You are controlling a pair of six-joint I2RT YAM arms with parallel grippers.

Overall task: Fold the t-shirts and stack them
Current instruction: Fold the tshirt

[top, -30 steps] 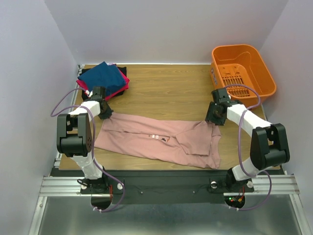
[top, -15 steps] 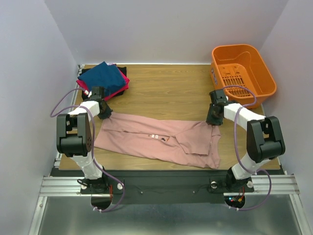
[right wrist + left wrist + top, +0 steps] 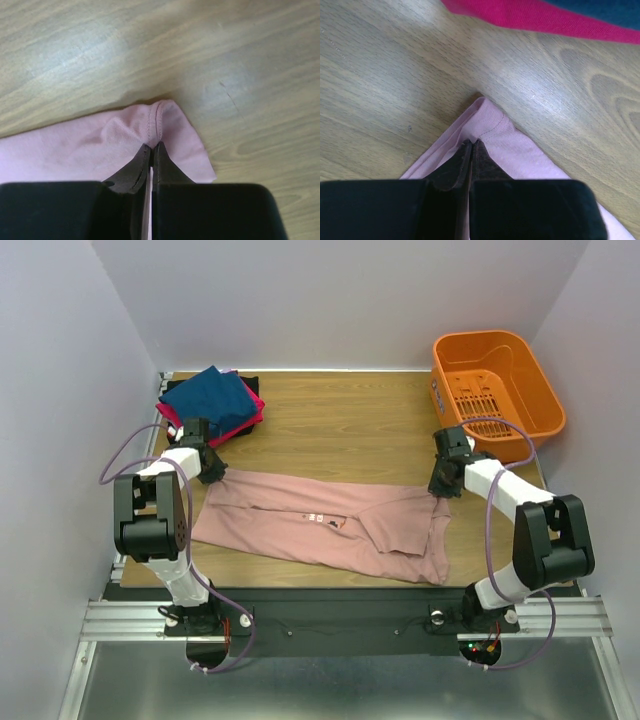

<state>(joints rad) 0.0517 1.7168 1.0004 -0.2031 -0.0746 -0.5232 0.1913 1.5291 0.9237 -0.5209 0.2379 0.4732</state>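
Mostly plain pink t-shirt (image 3: 270, 520); tiny centre print (image 3: 327, 521) unreadable.

Left wrist view: the left end effector (image 3: 471, 146) body blocks the pink t-shirt (image 3: 525, 152) behind its fingertips, and the cloth pinched between them is hidden. Ahead of it, the magenta t-shirt (image 3: 535, 17) and navy t-shirt (image 3: 600, 11) are cut off by the top edge.

Right wrist view: the right end effector (image 3: 152, 148) hides the same shirt likewise.

Top view: the print (image 3: 326, 522) is too small to read. Beyond the left end effector, the black t-shirt (image 3: 250, 384) is mostly buried.
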